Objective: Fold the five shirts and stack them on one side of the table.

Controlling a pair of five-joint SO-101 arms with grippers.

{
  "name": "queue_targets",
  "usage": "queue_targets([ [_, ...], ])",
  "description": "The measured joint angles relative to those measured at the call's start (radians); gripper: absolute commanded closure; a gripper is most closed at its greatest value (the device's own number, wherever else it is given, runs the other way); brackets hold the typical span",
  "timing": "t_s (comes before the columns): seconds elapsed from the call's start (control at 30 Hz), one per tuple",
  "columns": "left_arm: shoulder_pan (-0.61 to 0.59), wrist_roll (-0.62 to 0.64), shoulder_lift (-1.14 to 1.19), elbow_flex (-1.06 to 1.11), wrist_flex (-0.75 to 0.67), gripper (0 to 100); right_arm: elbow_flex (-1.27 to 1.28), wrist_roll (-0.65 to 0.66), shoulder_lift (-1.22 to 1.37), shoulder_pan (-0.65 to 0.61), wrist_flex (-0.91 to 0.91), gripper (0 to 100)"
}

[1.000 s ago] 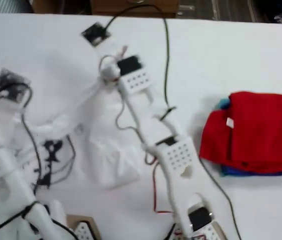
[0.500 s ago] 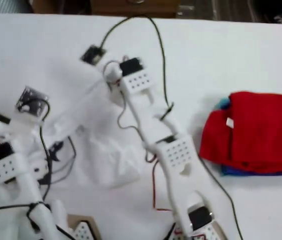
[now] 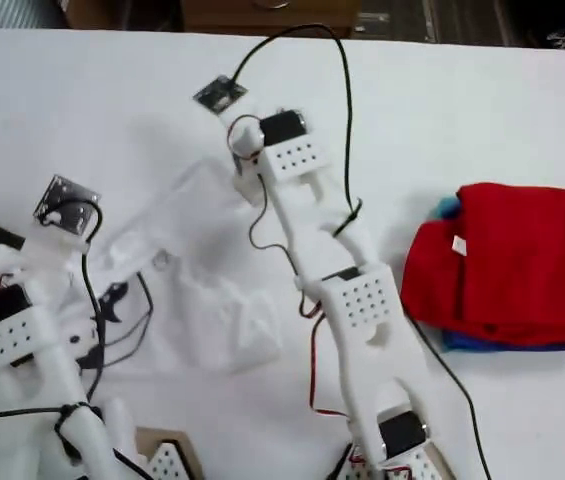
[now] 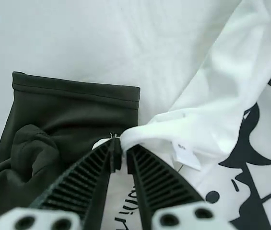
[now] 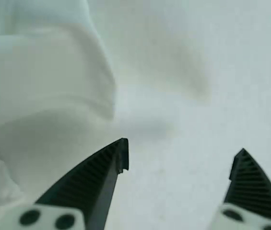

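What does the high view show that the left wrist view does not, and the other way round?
The high view adds the folded red shirt stacked on a blue shirt, and the right arm stretched over the white shirt. The left wrist view adds the left gripper shut on the white shirt's edge, and the hem of a dark green shirt beside it. Both show the white shirt, its black print and the table.

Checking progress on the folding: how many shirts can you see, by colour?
Red folded shirt: 1
Blue folded shirt beneath it: 1
White shirt with black print: 1
Dark green shirt: 1
Teal shirt in the stack: 1
Total: 5 in view
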Motion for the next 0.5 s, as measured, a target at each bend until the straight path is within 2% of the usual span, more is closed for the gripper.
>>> queue_targets([
  [0.2,0.000,0.000,0.000,0.000,0.000,98,0.000,-0.078,0.012,-0.098,0.037,65.8],
  [0.5,0.000,0.000,0.000,0.000,0.000,98,0.000,-0.080,0.012,-0.101,-0.012,68.1],
])
